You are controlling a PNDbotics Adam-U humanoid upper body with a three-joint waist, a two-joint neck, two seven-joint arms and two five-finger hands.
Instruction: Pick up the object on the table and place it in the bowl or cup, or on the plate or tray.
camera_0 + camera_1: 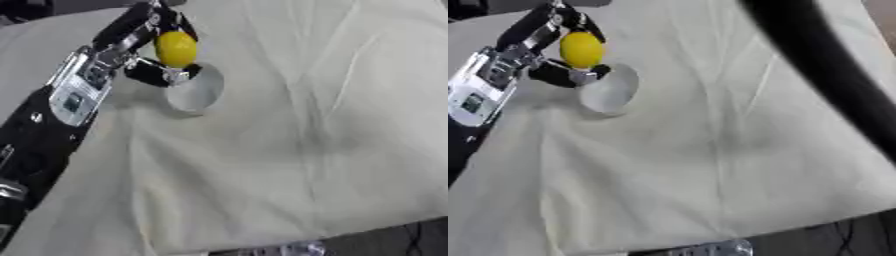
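My left hand (144, 37) comes in from the left side and is shut on a yellow lemon-shaped object (176, 48), with fingers curled over its top and the thumb under it. The object hangs just above the far left rim of a white bowl (199, 91), which stands on the cream cloth at the upper left. The bowl's left rim is hidden by my hand. My right hand shows in no view; only a dark blurred arm (824, 60) crosses the right eye view at the upper right.
A wrinkled cream cloth (306, 150) covers the table. Its front edge runs along the bottom, with dark floor and a shiny metal part (293, 248) beyond.
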